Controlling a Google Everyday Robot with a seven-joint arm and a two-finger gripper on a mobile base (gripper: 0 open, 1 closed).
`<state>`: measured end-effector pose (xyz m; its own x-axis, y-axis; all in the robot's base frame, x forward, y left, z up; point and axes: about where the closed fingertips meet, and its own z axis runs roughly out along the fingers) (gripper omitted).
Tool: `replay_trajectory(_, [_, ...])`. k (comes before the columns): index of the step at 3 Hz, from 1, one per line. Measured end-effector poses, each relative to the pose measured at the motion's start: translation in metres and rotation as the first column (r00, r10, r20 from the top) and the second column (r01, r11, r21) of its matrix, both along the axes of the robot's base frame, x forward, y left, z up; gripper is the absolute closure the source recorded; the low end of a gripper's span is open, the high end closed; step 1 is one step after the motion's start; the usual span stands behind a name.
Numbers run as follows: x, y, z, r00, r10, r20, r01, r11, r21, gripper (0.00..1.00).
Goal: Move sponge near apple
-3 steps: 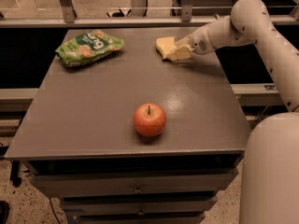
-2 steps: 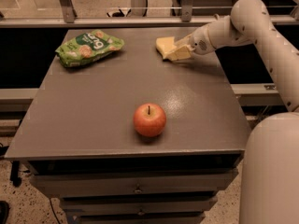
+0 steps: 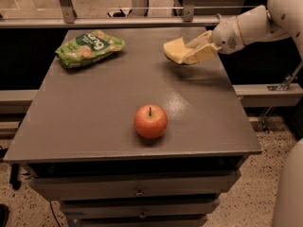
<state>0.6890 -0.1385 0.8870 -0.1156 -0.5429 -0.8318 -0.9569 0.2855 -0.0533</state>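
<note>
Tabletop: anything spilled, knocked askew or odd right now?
Nothing stands out. The round red apple sits upright near the front, the green snack bag lies flat at the far left, and the gripper holds the pale yellow wavy-edged sponge just above the grey table, far right.

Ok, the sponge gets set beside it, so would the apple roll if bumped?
Likely: the apple is round on a flat table, so a nudge could roll it. It looks firm, so unlikely to squash. The gripper, at the table's far right, holds the sponge.
</note>
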Motion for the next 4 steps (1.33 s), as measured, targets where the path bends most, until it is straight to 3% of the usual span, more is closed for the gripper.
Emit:
replay_trajectory(1, [-0.043, -0.014, 0.032, 0.9978, 0.056, 0.034, -0.056, 0.998, -0.019, 1.0])
replay_trajectory(2, [-0.088, -0.017, 0.056, 0.9949, 0.089, 0.048, -0.086, 0.995, -0.044, 1.0])
replay_trajectory(4, [-0.168, 0.001, 0.043, 0.9888, 0.148, -0.016, -0.149, 0.985, -0.089, 1.0])
